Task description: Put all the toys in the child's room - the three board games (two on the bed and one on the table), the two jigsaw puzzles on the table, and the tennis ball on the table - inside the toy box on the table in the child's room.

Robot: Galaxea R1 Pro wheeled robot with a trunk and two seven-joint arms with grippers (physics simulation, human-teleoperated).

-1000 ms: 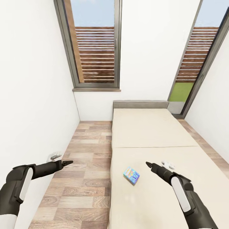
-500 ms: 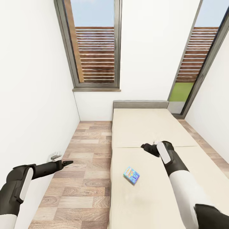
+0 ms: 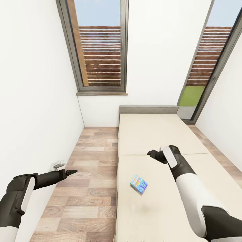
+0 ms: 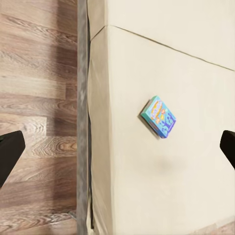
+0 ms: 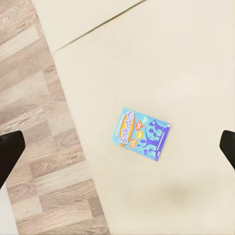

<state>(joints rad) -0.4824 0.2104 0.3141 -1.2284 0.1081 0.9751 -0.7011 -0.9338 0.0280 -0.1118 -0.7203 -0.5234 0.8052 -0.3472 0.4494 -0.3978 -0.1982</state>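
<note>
Board game (image 3: 138,184): small blue printed box lying flat on the beige bed (image 3: 161,134), near its floor-side edge, skewed to that edge, nothing touching it. Right gripper (image 3: 152,155) hangs above the bed beyond the box, wrist turned downward, fingers spread wide with the box between them in the wrist view, probably lining up a top grasp. Left gripper (image 3: 73,172) waits over the wood floor (image 3: 90,188), also spread wide and empty.

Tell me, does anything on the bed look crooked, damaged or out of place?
Only one thing: the small blue board game lies flat on the beige bed, near its floor-side edge, turned at an angle to the edges. It looks undamaged, and nothing is spilled.
</note>
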